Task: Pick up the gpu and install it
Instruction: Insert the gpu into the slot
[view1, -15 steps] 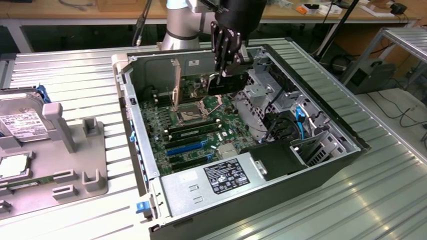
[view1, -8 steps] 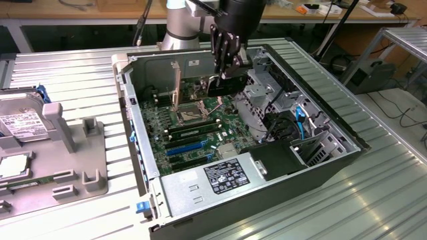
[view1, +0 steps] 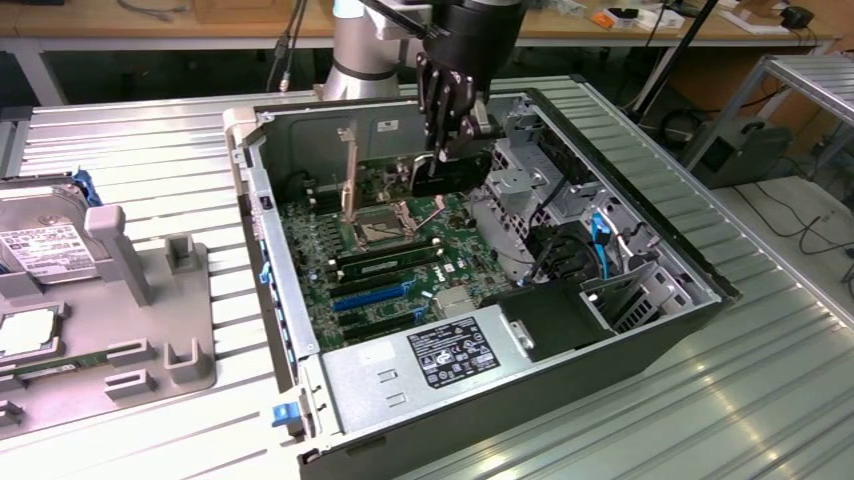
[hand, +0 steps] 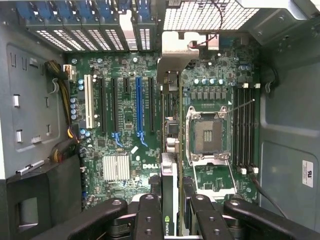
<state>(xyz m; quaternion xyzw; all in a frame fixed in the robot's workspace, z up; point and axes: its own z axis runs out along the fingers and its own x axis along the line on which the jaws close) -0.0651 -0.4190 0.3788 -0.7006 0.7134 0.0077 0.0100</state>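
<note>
Gripping confirmed: gpu (hand: 169, 187) clamped edge-on between fingers of gripper (hand: 172, 202), jaws closed on card. Card held upright above motherboard (hand: 125, 150), inside open computer case (view1: 267, 250). Blue slot (hand: 138, 105) seen to one side of card, CPU socket (hand: 207, 135) to other side. Card's silver bracket (hand: 176, 55) pointed toward vented rear wall of case. Beyond case, at exterior view's left, hard drive (view1: 34, 235) seen lying on grey tray (view1: 174, 370).

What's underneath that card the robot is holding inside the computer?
The gripper holds the gpu edge-on above the green motherboard, between its expansion slots and the empty processor socket. The strip of board directly beneath the card is covered.
</note>
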